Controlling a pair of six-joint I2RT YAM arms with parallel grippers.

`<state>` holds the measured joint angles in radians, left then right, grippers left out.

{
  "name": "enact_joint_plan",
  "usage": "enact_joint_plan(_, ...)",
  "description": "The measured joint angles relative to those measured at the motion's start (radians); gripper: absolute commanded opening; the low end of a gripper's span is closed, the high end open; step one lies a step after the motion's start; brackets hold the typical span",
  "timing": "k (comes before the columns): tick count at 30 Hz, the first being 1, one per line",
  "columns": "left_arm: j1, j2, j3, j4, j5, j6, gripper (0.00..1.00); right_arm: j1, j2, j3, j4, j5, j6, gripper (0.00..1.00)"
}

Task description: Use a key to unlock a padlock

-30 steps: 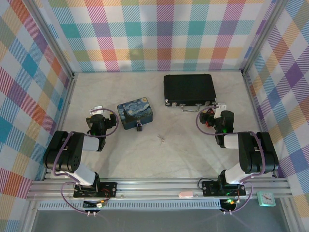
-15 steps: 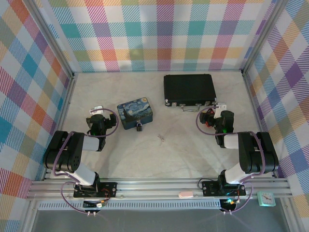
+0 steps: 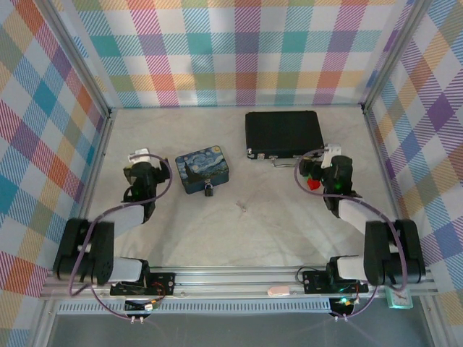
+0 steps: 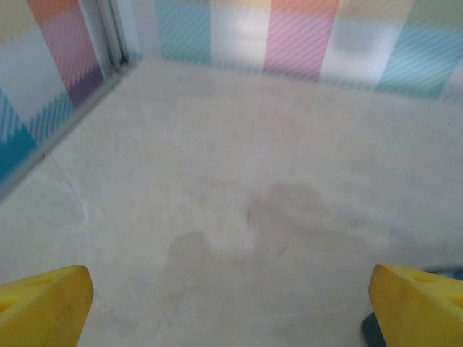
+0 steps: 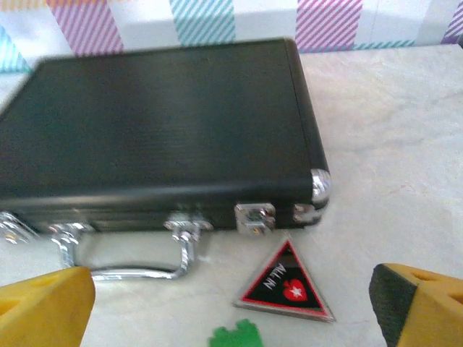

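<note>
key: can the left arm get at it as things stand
Probably yes. The key lies alone on bare table, and the left hand is open. The blue tin and the padlock sit roughly between hand and key, so the arm would need to pass over or around them.

Left arm (image 3: pixel 116 220): black, based at the near left, elbow folded low toward the left, pale forearm reaching to the far side.
Left tool (image 3: pixel 140 160): points away toward the far side. From its wrist camera (image 4: pixel 231 307), yellow fingertips (image 4: pixel 43 303) sit at the two lower corners, spread wide, with nothing between them.
Right arm (image 3: pixel 380 242): black, based at the near right, elbow low at the right, forearm angled far and leftward.
Right tool (image 3: pixel 325 166): points far. From its wrist camera (image 5: pixel 231 303), yellow fingertips (image 5: pixel 43 303) are likewise wide apart and hold nothing.
</note>
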<state>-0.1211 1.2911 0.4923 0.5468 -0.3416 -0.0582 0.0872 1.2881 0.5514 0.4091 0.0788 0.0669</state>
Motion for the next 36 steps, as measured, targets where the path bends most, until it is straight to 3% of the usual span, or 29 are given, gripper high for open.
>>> enact_joint_plan(4, -0.021, -0.117, 0.101, -0.173, 0.039, -0.114, 0.99, 0.104, -0.050, 0.134, -0.225, 0.006, 0.096, 0.90)
enact_joint_plan(9, -0.121, -0.178, 0.159, -0.384, 0.132, -0.249, 1.00, 0.382, -0.032, 0.238, -0.473, 0.005, 0.187, 0.81)
enact_joint_plan(14, -0.207, -0.245, 0.151, -0.575, 0.174, -0.351, 1.00, 0.594, 0.118, 0.378, -0.687, -0.027, 0.266, 0.73)
enact_joint_plan(18, -0.224, -0.316, 0.106, -0.631, 0.204, -0.430, 1.00, 0.716, 0.282, 0.525, -0.849, -0.017, 0.315, 0.63)
enact_joint_plan(24, -0.225, -0.335, 0.050, -0.675, 0.221, -0.485, 1.00, 0.803, 0.462, 0.621, -0.965, -0.012, 0.361, 0.53)
enact_joint_plan(36, -0.225, -0.296, 0.045, -0.670, 0.222, -0.489, 1.00, 0.803, 0.616, 0.699, -1.038, 0.093, 0.392, 0.41)
